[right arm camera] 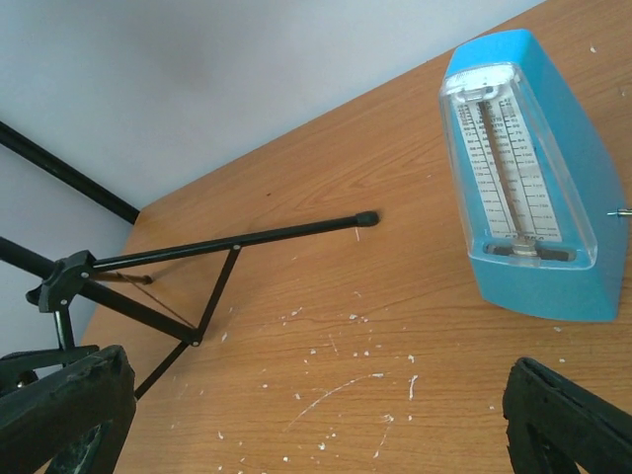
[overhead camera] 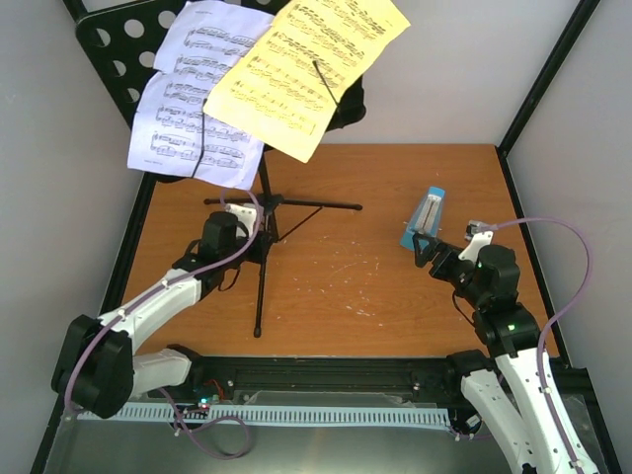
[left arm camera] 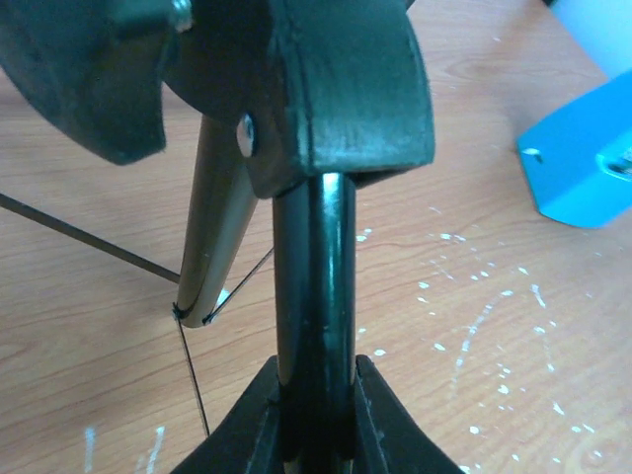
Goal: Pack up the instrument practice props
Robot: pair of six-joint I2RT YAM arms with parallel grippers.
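Observation:
The black tripod music stand (overhead camera: 265, 202) stands left of centre. Its round-holed desk (overhead camera: 117, 44) carries white sheet-music pages (overhead camera: 188, 109) and a yellow page (overhead camera: 296, 69). My left gripper (overhead camera: 257, 237) is shut on one of the stand's legs just below the tripod hub, with the fingers (left arm camera: 395, 415) pressed on both sides of it. The blue wedge metronome (overhead camera: 425, 219) stands upright at the right, and its clear cover faces my right wrist view (right arm camera: 523, 178). My right gripper (overhead camera: 428, 251) is wide open and empty, just in front of the metronome without touching it.
The tripod legs (right arm camera: 237, 239) spread across the table's middle, one foot pointing toward the metronome. A long leg (overhead camera: 260, 296) reaches toward the near edge. A black frame post (overhead camera: 548, 74) rises at the back right. The metronome's corner shows in the left wrist view (left arm camera: 583, 168).

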